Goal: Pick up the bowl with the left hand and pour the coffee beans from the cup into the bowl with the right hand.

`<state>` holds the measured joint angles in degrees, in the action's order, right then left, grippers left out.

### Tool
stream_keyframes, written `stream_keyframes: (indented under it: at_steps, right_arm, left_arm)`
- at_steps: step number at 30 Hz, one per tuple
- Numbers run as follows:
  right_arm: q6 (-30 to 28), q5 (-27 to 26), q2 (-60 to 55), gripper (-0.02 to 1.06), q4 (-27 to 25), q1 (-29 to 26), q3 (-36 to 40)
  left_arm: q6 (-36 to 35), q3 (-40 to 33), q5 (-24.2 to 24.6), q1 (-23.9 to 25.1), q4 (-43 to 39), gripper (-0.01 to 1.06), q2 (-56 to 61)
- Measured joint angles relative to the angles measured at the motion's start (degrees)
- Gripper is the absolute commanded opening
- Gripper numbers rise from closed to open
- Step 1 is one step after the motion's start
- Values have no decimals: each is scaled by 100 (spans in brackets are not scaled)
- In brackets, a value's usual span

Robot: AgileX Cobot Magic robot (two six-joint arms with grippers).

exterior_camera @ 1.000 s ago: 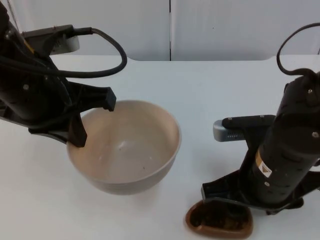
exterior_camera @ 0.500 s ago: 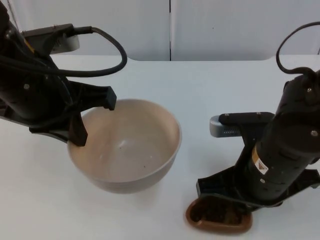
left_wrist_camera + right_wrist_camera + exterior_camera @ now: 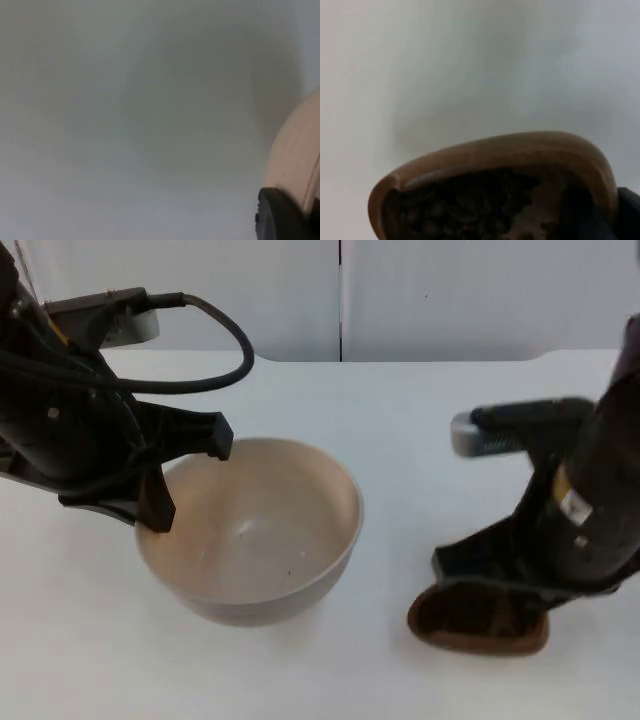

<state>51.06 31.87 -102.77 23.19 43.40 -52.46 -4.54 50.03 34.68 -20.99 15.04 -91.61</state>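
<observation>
A white table top (image 3: 420,410) seen from above, with a black robot arm reaching in from each side. The left gripper (image 3: 185,475) sits at the left rim of a wide, cream-coloured bowl (image 3: 255,535), one finger inside the rim and one outside against the wall, so it appears clamped on the rim. In the left wrist view a black fingertip (image 3: 280,215) presses against the bowl's pale outer wall (image 3: 295,160). The bowl appears to be lifted off the table. Its inside looks empty apart from a few tiny specks.

The right gripper (image 3: 490,585) is closed on a brown wooden cup (image 3: 478,620), oval and shallow, holding it by the rim nearest the arm. The right wrist view shows the cup (image 3: 495,165) partly filled with dark coffee beans (image 3: 465,205), mouth roughly level; no beans have spilled.

The key relation: the bowl lies to the left of the cup, well apart, with bare table between them. The cup's long axis runs roughly left to right, its free end pointing towards the bowl. The pour probably calls for carrying the cup leftward over the bowl's right rim, then tipping that free end down.
</observation>
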Motion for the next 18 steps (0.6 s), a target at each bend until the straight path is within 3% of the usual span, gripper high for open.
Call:
stream_keyframes:
  at_steps: [7,10,11,15,18]
  right_arm:
    - [-1158,375,742,0,-636,-529,-27]
    - [-1877,1076,1068,0,-911,-875,-337]
    - [-1877,1076,1068,0,-911,-875,-337]
    - [-2734,2257,1165,0,-1067,-1009,-1336]
    - [-3064,2572,1165,0,-1228,-1009,-1800]
  left_arm:
    - [0,0,0,0,13,0,0]
    - [0,0,0,0,13,0,0]
    - [0,0,0,0,13,0,0]
    - [0,0,0,0,13,0,0]
    - [0,0,0,0,13,0,0]
